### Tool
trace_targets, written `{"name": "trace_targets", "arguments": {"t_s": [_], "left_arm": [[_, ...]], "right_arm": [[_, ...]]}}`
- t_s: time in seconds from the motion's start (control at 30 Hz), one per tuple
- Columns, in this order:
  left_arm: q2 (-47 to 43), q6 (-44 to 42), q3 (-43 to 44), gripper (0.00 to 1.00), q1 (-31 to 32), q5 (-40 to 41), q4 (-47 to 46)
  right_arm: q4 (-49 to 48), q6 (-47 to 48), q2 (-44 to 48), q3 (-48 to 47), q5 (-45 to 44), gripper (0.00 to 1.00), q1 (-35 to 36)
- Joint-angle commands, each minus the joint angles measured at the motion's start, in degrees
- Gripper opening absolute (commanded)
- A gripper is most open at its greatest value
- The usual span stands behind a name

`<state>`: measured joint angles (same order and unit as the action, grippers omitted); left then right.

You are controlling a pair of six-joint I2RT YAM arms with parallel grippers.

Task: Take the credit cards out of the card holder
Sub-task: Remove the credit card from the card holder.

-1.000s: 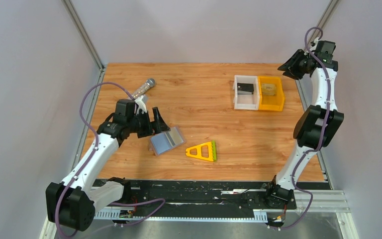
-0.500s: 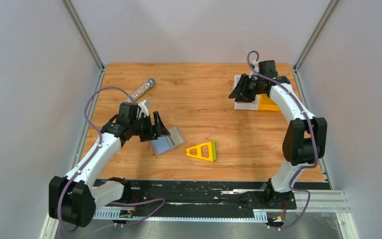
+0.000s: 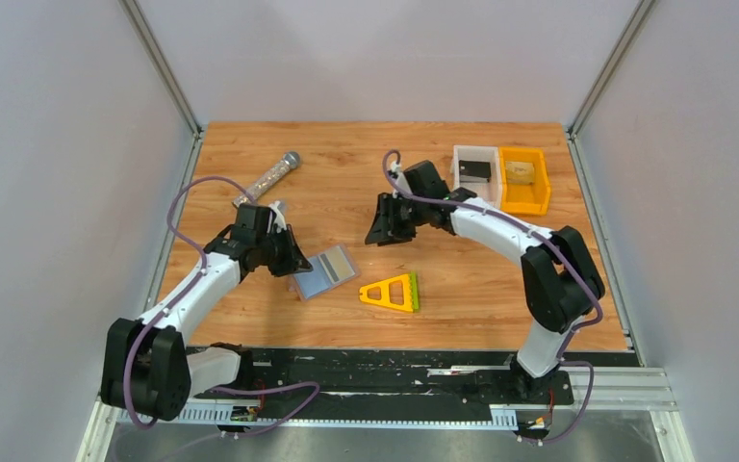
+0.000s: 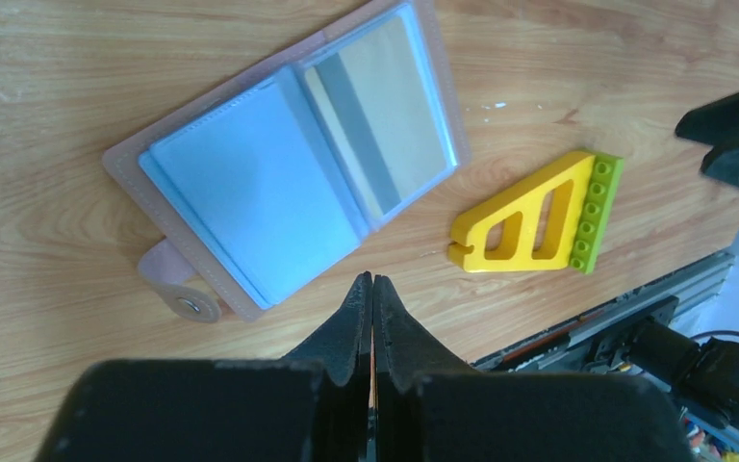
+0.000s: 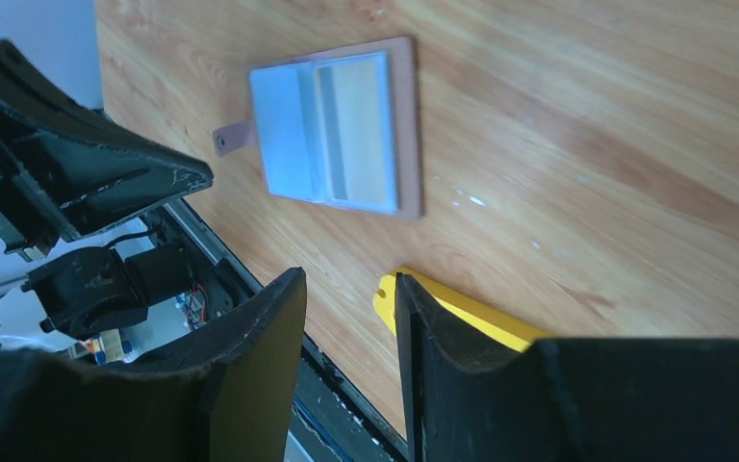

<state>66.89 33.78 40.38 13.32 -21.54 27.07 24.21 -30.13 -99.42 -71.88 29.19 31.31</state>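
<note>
The card holder (image 3: 324,272) lies open and flat on the wooden table, its pale blue sleeves up and a brownish snap tab at one edge (image 4: 289,173) (image 5: 337,130). One tan credit card (image 4: 385,106) with a grey stripe shows inside the clear right-hand sleeve. My left gripper (image 3: 298,266) is shut with nothing in it, its tips (image 4: 372,279) just off the holder's near edge and apart from it. Farther back near the table's middle, my right gripper (image 3: 385,234) stands open and empty (image 5: 348,279), pointing toward the holder from a distance.
A yellow-and-green triangular frame (image 3: 392,292) lies just right of the holder. A white bin (image 3: 458,183) and an orange bin (image 3: 543,188) stand at the back right. A clear tube with a metal end (image 3: 271,175) lies at the back left.
My left gripper has shut from wide open and dropped a little toward the holder's edge. The right arm has swung from the back right corner to the table's middle.
</note>
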Motion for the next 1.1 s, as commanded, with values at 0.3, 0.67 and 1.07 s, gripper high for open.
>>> {"name": "trace_targets", "arguments": {"t_s": [0.3, 0.67, 1.07], "left_arm": [[7.4, 3.6, -3.7, 0.0, -2.0, 0.8, -9.2], [9.8, 3.2, -5.2, 0.0, -2.7, 0.7, -11.1], [10.6, 2.8, -6.1, 0.0, -3.0, 0.4, -11.7]], "right_arm": [[-10.8, -4.5, -11.8, -4.2, -3.4, 0.42, 8.9], [-12.2, -5.5, -16.2, -6.4, -0.5, 0.41, 9.6], [-12.3, -5.7, -19.6, -7.8, 0.4, 0.41, 10.6]]}}
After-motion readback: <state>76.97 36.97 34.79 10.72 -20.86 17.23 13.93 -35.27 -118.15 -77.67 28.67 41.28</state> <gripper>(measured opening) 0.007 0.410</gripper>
